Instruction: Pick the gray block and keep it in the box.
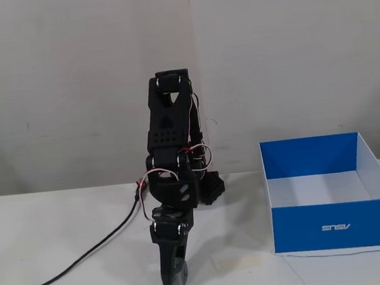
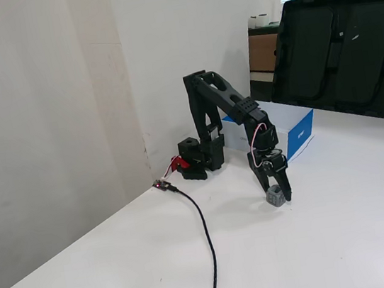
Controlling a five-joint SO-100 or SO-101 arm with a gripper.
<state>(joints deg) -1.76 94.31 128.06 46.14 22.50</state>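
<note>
white ASUS logo, upside down, box (image 1: 299, 229) front

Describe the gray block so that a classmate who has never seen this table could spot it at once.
Start at the black robot arm standing on the white table, and follow it down to its hand. The gray block sits between the fingers there, right at the tabletop. It is the only small gray cube in sight, far smaller than the blue box.
</note>
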